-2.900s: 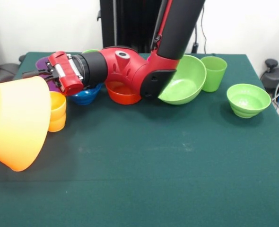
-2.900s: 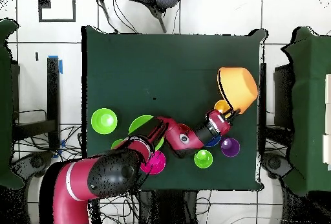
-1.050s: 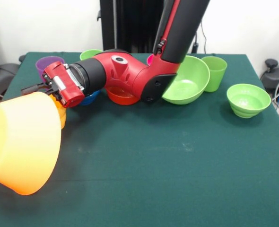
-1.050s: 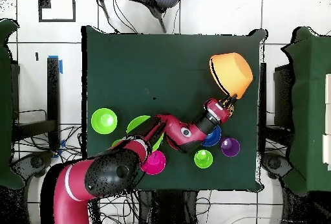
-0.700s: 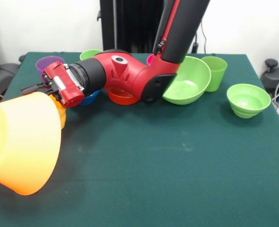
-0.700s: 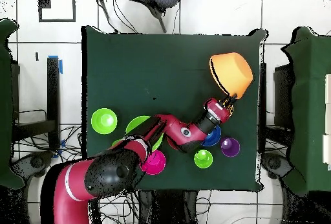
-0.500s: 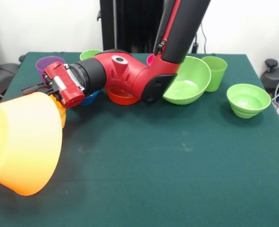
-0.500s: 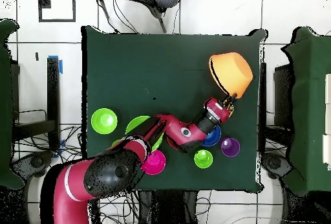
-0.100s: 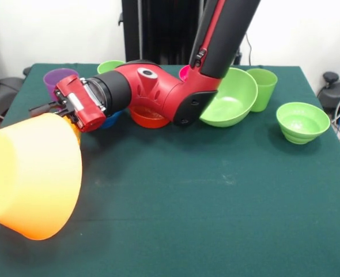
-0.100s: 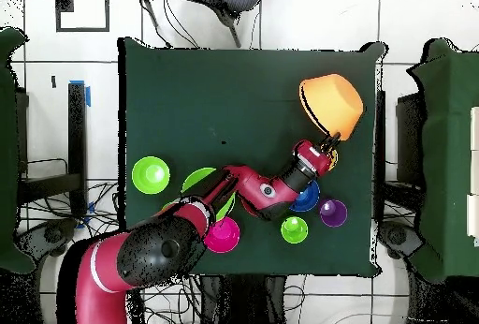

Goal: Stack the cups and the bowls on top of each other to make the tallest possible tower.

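orange bowl (image 9: 31,173) tipped sideways, mouth inward

Glossy plastic bowls (image 9: 301,121) on matt cloth table (image 9: 216,202).

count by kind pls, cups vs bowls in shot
Bowls: 6 (orange bowl, large light green, small green, red-orange, blue, pink)
Cups: 4 (purple, light green x2, yellow, mostly hidden behind the orange bowl)
Total: 10
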Robot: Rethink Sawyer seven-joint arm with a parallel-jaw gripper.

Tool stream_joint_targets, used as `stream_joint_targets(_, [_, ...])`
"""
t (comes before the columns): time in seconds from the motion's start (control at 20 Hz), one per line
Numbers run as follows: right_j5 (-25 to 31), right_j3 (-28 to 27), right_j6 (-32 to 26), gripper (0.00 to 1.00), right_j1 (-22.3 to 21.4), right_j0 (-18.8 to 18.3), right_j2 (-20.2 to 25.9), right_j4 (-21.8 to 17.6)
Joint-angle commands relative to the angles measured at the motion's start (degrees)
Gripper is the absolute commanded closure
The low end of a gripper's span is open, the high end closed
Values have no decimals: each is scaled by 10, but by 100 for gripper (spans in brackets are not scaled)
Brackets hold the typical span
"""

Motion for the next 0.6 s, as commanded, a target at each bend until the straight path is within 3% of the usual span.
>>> stream_joint_targets(0.05, [-91, -62, -110, 100, 91, 12, 108, -8])
stream_joint_targets(0.3, [-132, -64, -184, 100, 92, 13, 104, 13])
stream_joint_targets(0.6, [-129, -69, -263, 100, 102, 16, 96, 35])
